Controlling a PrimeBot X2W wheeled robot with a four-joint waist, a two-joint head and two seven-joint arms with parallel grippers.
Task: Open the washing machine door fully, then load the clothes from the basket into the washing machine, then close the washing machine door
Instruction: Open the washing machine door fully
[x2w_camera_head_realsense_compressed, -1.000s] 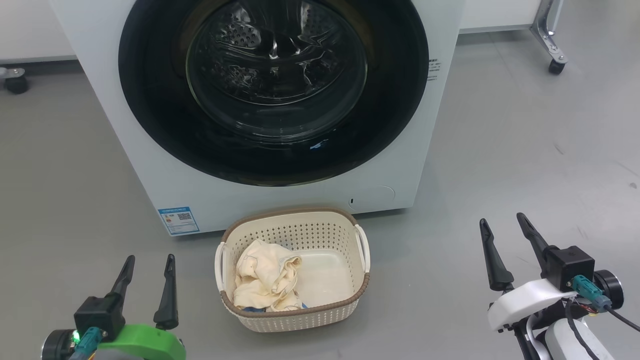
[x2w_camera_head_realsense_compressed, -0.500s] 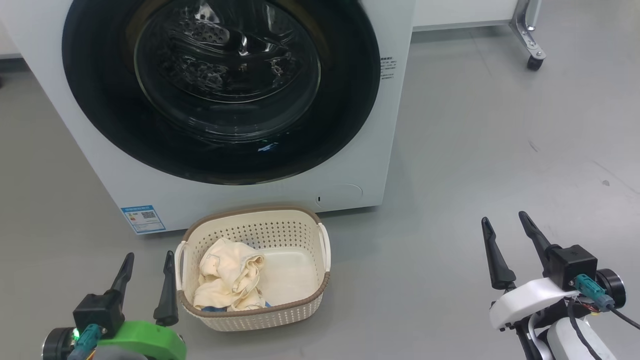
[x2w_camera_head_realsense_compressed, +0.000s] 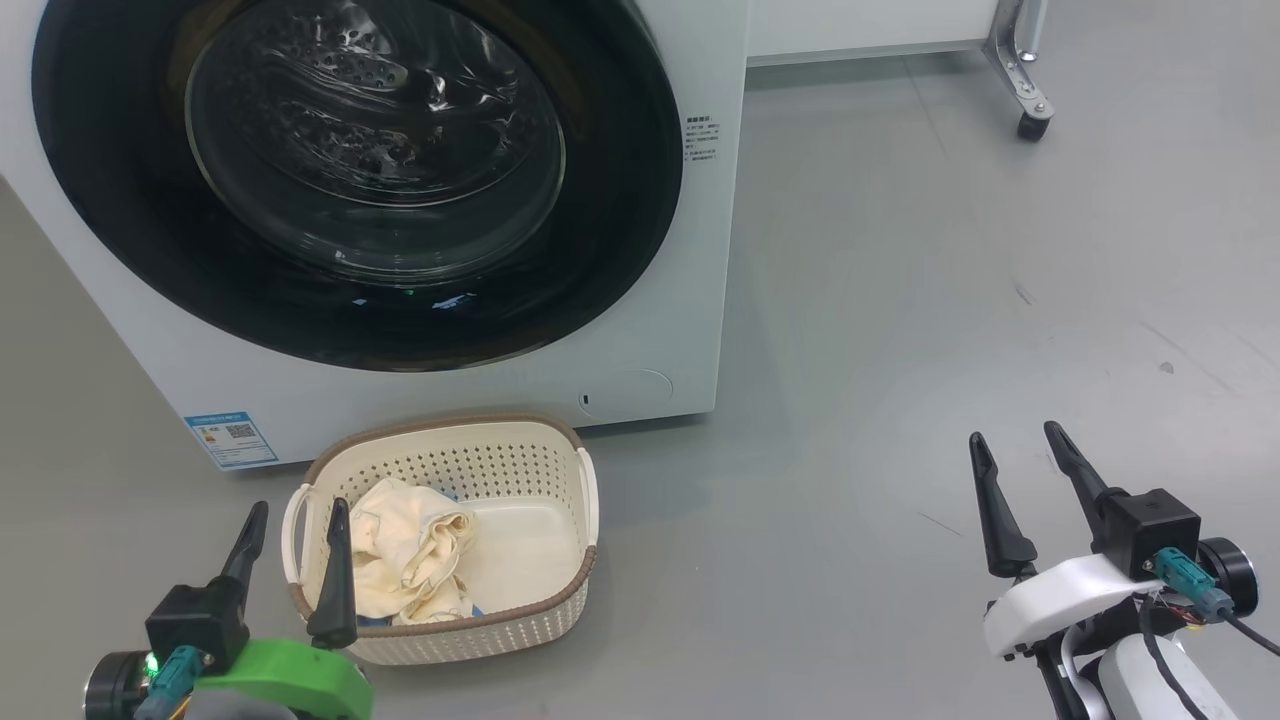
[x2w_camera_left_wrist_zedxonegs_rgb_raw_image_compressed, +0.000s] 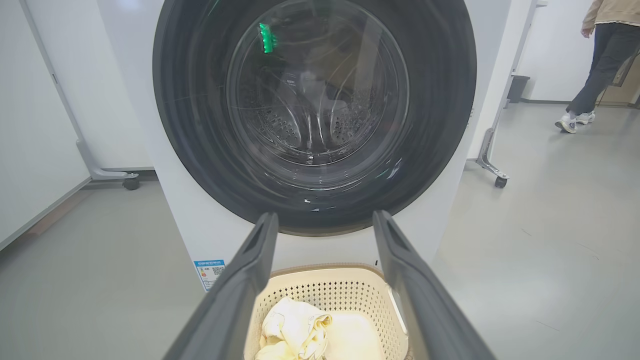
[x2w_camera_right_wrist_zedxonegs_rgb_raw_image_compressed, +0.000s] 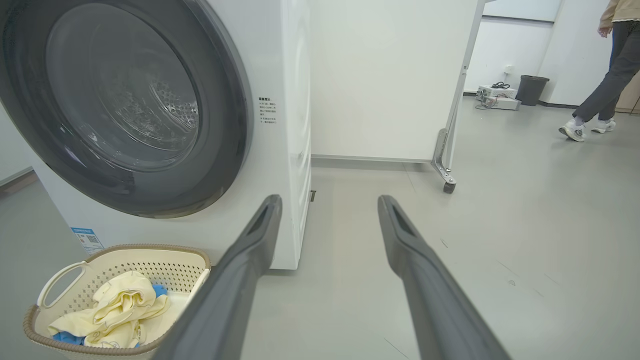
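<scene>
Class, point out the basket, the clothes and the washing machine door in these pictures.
basket (x2w_camera_head_realsense_compressed: 470, 636): head view, perforated front wall.
clothes (x2w_camera_head_realsense_compressed: 405, 556): head view, middle of the cream bundle.
washing machine door (x2w_camera_head_realsense_compressed: 620, 180): head view, right side of its black rim.

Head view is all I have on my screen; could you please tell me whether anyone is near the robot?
Observer: Yes, a person in dark trousers is mid-stride off to the right, well beyond the washing machine.
Operator: Thank you. Is anything standing out that way?
Observer: A dark bin stands by the far wall, with some boxes on the floor beside it.
Operator: And left of the washing machine?
Observer: A black caster rests on the floor there, apart from the washing machine.
</scene>
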